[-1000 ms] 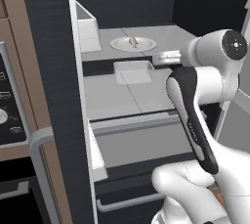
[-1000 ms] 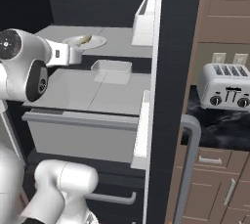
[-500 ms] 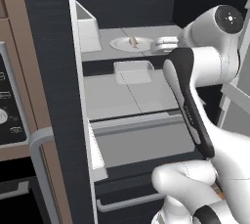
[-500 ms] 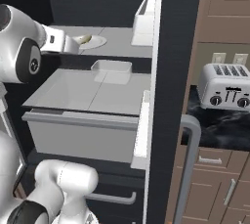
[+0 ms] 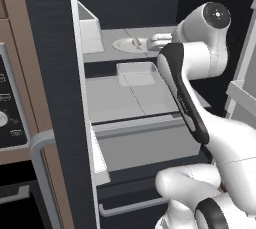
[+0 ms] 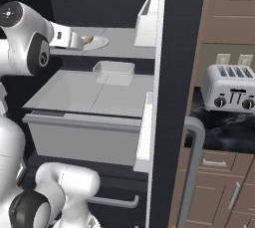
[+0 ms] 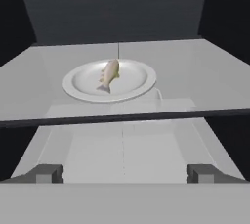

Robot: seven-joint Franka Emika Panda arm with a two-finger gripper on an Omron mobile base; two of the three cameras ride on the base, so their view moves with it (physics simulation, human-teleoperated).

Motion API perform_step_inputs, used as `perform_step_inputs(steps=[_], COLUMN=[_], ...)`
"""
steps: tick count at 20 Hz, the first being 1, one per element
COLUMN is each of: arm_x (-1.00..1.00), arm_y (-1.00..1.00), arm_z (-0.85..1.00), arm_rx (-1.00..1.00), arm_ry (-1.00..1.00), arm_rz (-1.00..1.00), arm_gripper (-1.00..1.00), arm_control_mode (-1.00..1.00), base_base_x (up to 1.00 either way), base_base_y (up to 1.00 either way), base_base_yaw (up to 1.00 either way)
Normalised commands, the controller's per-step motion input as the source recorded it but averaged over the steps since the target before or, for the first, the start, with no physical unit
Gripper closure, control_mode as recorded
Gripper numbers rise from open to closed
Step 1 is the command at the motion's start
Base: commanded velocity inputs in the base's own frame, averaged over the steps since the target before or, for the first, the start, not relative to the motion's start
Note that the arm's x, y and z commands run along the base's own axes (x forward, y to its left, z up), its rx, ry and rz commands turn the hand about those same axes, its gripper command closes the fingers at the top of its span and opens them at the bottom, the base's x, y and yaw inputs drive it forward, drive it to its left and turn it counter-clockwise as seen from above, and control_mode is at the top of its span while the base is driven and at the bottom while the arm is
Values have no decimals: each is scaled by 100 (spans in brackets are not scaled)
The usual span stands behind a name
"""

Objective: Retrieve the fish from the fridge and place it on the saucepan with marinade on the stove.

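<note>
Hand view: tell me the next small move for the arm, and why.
Probably ease the gripper straight forward over the shelf edge toward the fish. The fish lies on a white plate on the fridge shelf, ahead and slightly left of centre, and the fingers are spread wide, short of it and holding nothing.

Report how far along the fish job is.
Done: the fridge stands open and the arm is reaching in at shelf height. In hand: the open hand points at the fish, which lies on a white plate on the shelf, not yet touched. Left: grasp the fish, lift it out, carry it to the saucepan on the stove.
</note>
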Motion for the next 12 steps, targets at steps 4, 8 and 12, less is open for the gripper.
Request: perform_step_inputs(steps=[4, 8, 12], arm_x=[68, 64, 67], arm_y=[0, 1, 5], arm_z=[-12, -5, -1], arm_rx=[0, 0, 0], arm_ry=[0, 1, 6], arm_rz=[0, 0, 0], arm_gripper=[-100, -100, -100], arm_control_mode=[-100, -100, -100], base_base_x=[0, 0, 0], base_base_y=[0, 0, 0], base_base_yaw=[0, 0, 0])
